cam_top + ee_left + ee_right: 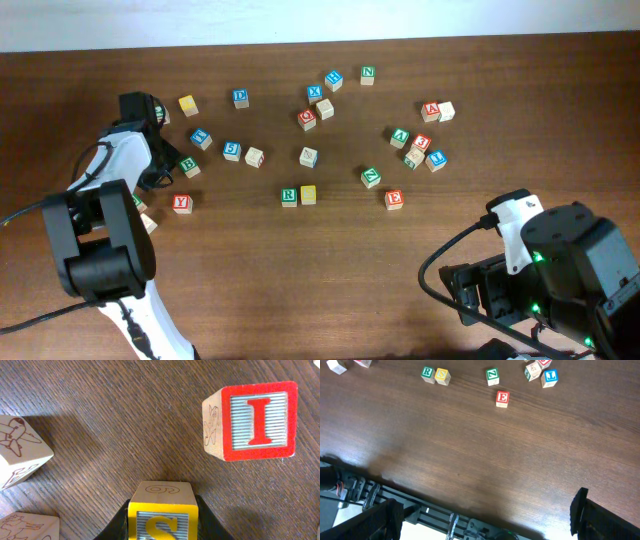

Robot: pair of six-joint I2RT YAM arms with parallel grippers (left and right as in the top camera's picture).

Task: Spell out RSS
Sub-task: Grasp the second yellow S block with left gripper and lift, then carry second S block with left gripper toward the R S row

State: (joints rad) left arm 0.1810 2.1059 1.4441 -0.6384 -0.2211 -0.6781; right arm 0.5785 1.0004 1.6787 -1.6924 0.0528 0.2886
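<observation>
At the far left the left gripper (pixel 162 522) is clamped on the second S (pixel 161 507), which I judge next needs carrying right to just beside the middle R (pixel 289 196) and first S (pixel 308 194), while the right gripper (pixel 487 502) waits near right, wide open and empty.

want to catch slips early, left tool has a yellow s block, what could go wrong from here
1. The left tool grips the yellow S block with the red I block and a plane-picture block close by. A low swing out could knock them.
2. The green R block and a yellow block sit side by side. Setting the new S next to them could nudge the row crooked.
</observation>
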